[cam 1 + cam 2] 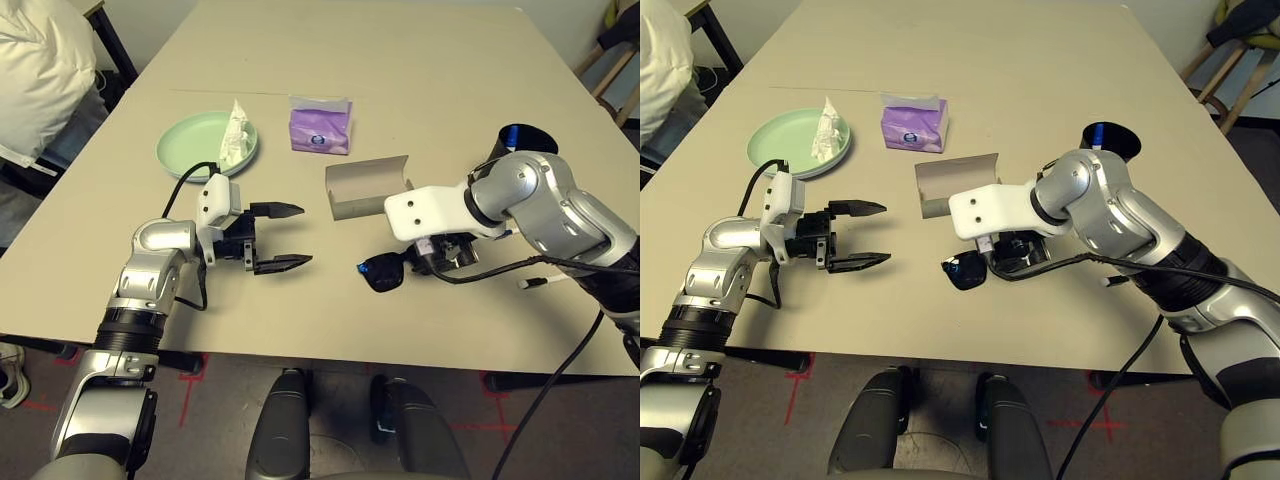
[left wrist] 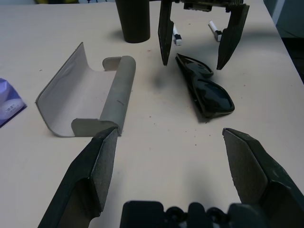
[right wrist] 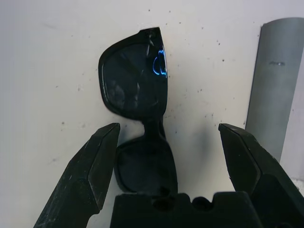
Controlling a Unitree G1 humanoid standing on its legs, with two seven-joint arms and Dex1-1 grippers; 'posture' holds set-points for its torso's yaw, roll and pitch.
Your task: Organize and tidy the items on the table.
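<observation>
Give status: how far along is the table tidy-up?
Done: crumpled white tissue sits on the mint green plate. In hand: open right gripper straddles the black sunglasses, not yet gripped; open left gripper hovers nearby. Left: grey glasses case lies open and unfilled; white pen, black cup, purple tissue pack unsorted.

Sunglasses (image 1: 383, 271) before open case (image 1: 367, 187); tissue (image 1: 235, 135) on plate (image 1: 180, 150), left of pack (image 1: 320, 125)
</observation>
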